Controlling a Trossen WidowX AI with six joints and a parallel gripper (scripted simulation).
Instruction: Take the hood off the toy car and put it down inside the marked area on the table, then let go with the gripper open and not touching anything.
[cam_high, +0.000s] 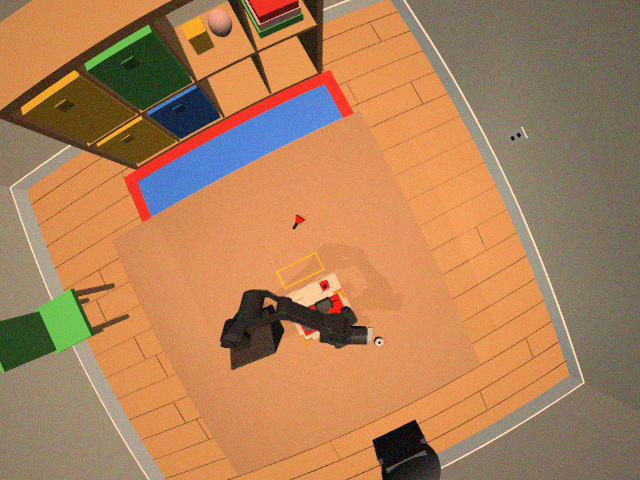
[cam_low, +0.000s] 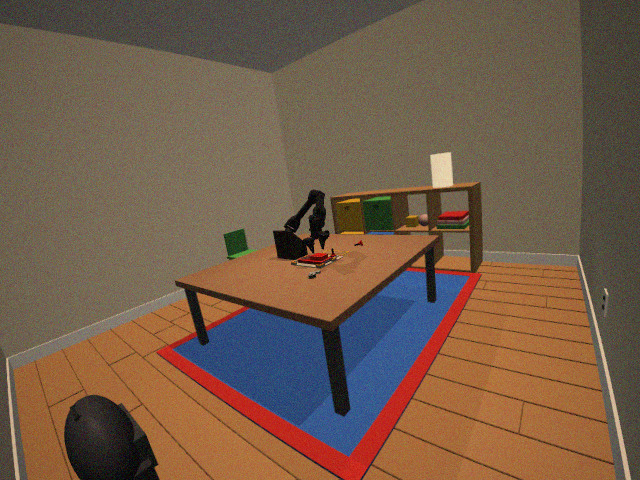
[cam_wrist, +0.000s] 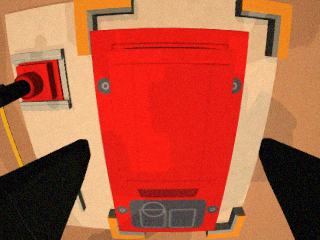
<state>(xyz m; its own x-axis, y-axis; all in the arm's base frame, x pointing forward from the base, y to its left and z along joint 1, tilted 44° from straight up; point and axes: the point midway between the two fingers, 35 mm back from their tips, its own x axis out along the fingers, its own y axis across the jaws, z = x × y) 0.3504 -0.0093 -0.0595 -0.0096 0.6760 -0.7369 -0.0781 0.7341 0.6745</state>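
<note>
Top: arm bent over the toy car (cam_high: 330, 310); yellow marked area (cam_high: 299, 270) just beside it.

Exterior: gripper (cam_low: 319, 240) points down above the car, not touching.

Wrist: red hood (cam_wrist: 170, 110) sits on the car, fingers wide apart, empty. Risk: an off-centre descent, fingers striking the board's corner brackets.

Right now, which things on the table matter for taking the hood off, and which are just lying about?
Job: flat red toy car hood; yellow-outlined marked rectangle; open black gripper.
Lying about: small red funnel-shaped piece; small black-and-white wheel; red plug block.
</note>
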